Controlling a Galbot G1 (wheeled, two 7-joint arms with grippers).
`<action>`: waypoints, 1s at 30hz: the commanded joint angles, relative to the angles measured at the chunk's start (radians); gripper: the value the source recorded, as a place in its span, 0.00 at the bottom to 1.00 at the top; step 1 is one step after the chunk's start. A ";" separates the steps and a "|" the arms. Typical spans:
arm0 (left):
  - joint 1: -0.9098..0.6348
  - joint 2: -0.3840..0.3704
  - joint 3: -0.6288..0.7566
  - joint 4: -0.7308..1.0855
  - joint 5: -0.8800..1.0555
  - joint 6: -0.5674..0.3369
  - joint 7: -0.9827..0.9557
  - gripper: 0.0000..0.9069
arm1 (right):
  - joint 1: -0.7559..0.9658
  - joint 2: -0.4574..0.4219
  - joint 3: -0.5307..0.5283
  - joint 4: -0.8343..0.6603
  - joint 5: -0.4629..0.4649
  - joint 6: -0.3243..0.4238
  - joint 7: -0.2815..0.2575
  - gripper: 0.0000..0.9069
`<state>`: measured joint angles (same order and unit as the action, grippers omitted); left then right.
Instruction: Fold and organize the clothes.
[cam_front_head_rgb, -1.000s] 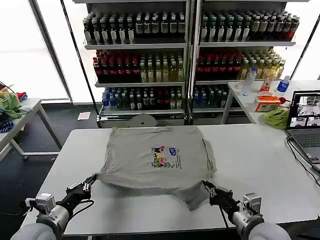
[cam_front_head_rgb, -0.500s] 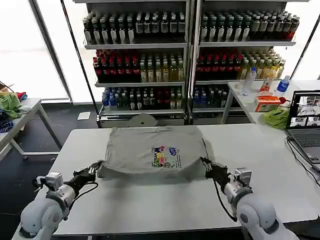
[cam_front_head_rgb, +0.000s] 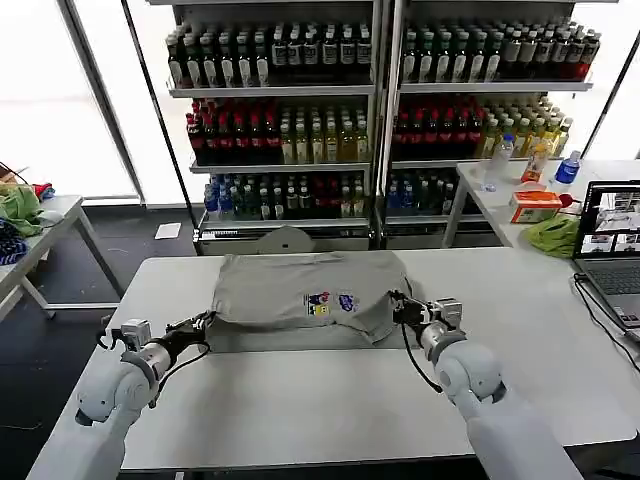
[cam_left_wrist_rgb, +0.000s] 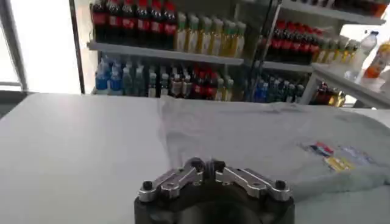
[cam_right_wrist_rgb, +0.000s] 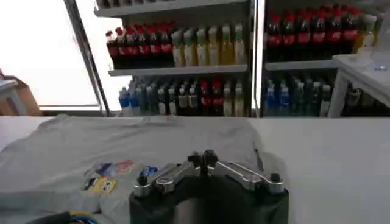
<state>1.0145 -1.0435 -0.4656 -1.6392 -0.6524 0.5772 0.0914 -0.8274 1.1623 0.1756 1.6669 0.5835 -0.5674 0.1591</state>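
I have both grippers, left gripper (cam_front_head_rgb: 196, 325) and right gripper (cam_front_head_rgb: 400, 307), open at the grey shirt's near fold; uneven pulling could skew the fold.

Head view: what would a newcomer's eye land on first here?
The light grey shirt lies across the far middle of the white table, its near part folded up so the multicolour chest print sits close to the front fold. The left gripper and right gripper are open by the fold at its two ends. Behind stand shelves of bottled drinks.
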 joint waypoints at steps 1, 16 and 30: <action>-0.070 -0.003 0.018 0.107 0.040 0.000 0.007 1.00 | 0.068 0.034 -0.029 -0.082 -0.055 0.001 -0.001 1.00; 0.151 0.028 -0.107 -0.168 0.048 0.001 -0.018 1.00 | -0.229 -0.123 0.111 0.242 0.041 -0.010 0.016 1.00; 0.202 -0.052 -0.083 -0.124 0.097 0.000 -0.005 1.00 | -0.326 -0.095 0.127 0.208 0.048 -0.012 0.074 1.00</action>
<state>1.1658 -1.0600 -0.5420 -1.7574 -0.5778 0.5768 0.0837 -1.0818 1.0749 0.2828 1.8514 0.6215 -0.5767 0.2151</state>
